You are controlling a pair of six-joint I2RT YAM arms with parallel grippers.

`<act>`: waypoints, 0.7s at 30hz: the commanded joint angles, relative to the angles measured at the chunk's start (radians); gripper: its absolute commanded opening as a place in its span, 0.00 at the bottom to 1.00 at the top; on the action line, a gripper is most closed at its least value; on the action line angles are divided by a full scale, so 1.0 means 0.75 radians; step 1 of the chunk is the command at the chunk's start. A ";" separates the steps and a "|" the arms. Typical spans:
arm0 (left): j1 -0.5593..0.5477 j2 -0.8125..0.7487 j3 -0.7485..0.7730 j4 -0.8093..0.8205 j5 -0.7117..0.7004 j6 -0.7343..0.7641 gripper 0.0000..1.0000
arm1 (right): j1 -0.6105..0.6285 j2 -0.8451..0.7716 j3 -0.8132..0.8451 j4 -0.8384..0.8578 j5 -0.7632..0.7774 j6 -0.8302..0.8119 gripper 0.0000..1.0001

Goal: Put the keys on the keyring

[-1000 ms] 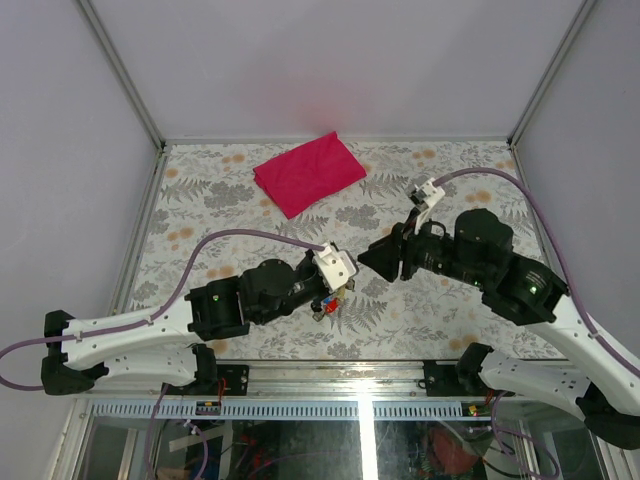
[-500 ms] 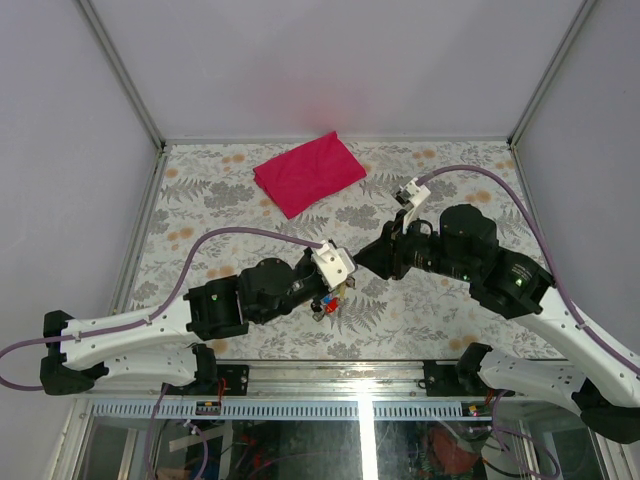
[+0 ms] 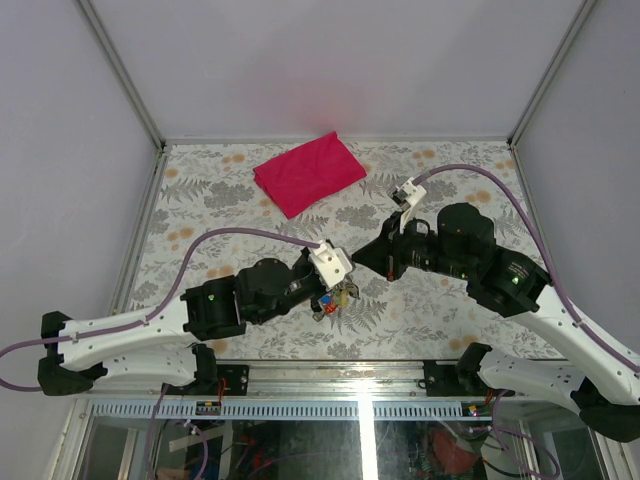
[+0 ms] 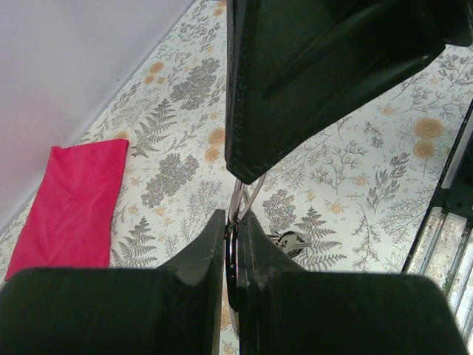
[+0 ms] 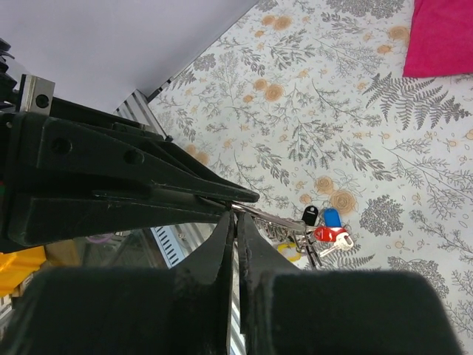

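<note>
My left gripper (image 4: 230,218) is shut on the thin silver keyring (image 4: 244,198), holding it above the table. My right gripper (image 5: 236,214) meets it tip to tip and is shut on the same keyring (image 5: 277,217). Below the ring hangs a bunch: the red key (image 5: 325,234), the blue key (image 5: 332,218), a black-headed key (image 5: 310,214) and a yellow loop (image 5: 288,251). Whether the red and blue keys are threaded on the ring I cannot tell. From above, the left gripper (image 3: 345,278) and right gripper (image 3: 358,264) touch mid-table, with the bunch (image 3: 328,303) beneath.
A folded magenta cloth (image 3: 308,172) lies at the back of the floral table (image 3: 450,320). Grey walls close in the left, right and back sides. A metal rail (image 3: 330,375) runs along the near edge by the arm bases.
My right gripper has slid left to the left gripper's tips and gone from open to shut on the ring. The left gripper has kept its hold, shifting slightly.
</note>
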 commanded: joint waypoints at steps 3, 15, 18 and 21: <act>-0.010 -0.063 0.036 0.117 -0.029 0.007 0.10 | 0.004 -0.002 0.024 0.068 -0.013 0.028 0.00; -0.010 -0.218 -0.117 0.268 0.179 0.247 0.46 | 0.006 -0.018 0.113 0.091 -0.018 0.202 0.00; -0.009 -0.233 -0.118 0.271 0.205 0.289 0.48 | 0.005 -0.024 0.126 0.094 -0.015 0.235 0.00; -0.009 -0.231 -0.114 0.288 0.219 0.314 0.51 | 0.004 -0.027 0.133 0.094 -0.004 0.254 0.00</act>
